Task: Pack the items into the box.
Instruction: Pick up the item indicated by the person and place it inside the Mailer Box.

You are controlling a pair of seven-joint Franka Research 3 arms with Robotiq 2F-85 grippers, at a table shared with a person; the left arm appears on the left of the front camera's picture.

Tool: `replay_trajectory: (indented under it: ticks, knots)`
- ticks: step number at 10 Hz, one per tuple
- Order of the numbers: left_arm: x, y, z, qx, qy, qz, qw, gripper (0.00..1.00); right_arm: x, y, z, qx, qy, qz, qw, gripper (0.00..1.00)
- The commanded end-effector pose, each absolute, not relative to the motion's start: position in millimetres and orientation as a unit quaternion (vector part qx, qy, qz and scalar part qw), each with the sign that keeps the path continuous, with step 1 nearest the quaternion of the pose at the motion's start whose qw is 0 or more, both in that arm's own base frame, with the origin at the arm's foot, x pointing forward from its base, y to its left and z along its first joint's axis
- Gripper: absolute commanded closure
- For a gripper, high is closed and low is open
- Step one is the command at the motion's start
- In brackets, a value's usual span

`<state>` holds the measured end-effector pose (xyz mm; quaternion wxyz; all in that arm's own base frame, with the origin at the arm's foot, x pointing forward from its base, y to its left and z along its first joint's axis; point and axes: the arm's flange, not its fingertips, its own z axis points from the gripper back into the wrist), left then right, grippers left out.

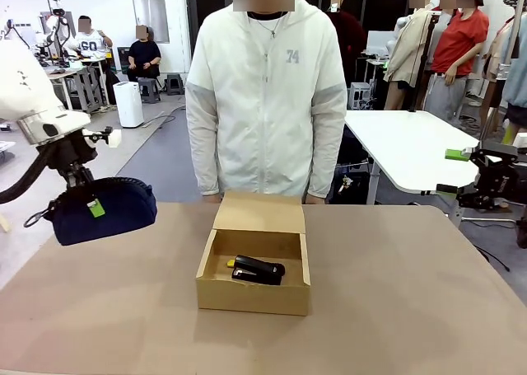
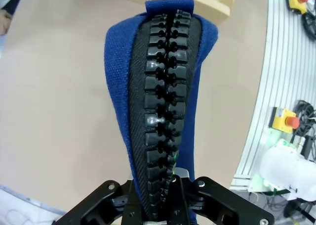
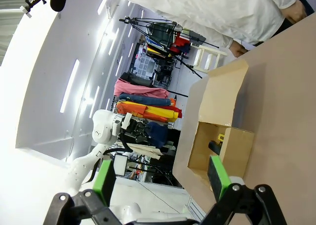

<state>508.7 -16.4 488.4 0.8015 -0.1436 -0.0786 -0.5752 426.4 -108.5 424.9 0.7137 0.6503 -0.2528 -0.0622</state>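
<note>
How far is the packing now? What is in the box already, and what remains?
Done: the stapler lies in the open box, a yellow tip beside it, likely the knife. In hand: the left gripper is shut on the pouch, in the air left of the box. Left: the pouch must go into the box. The right gripper is open and holds nothing, off to the right.

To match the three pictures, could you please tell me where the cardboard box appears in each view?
Front view: the box sits mid-table, lid open.
Left wrist view: box at the top edge, behind the pouch.
Right wrist view: the box lies right of centre.
Shared landmark: the brown table.
</note>
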Motion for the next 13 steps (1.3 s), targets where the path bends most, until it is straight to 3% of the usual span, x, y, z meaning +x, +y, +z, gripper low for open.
replay_trajectory:
  ticks: [1, 5, 9, 13]
  knots:
    - [503.5, -88.9, 510.4, -0.135, -0.122, -0.588, 0.788, 1.00, 424.6, -108.7, 427.4, 0.654, -0.253, -0.058, 0.711, 0.00]
    - [534.5, -236.9, 527.3, -0.091, -0.043, -0.658, 0.747, 1.00, 424.6, -108.7, 427.4, 0.654, -0.253, -0.058, 0.711, 0.00]
    - [578.4, -342.8, 485.4, -0.048, 0.040, -0.675, 0.735, 1.00, 424.6, -108.7, 427.4, 0.654, -0.253, -0.058, 0.711, 0.00]
    - [590.7, -371.2, 438.0, -0.115, 0.040, -0.679, 0.724, 1.00, 424.6, -108.7, 427.4, 0.654, -0.253, -0.058, 0.711, 0.00]
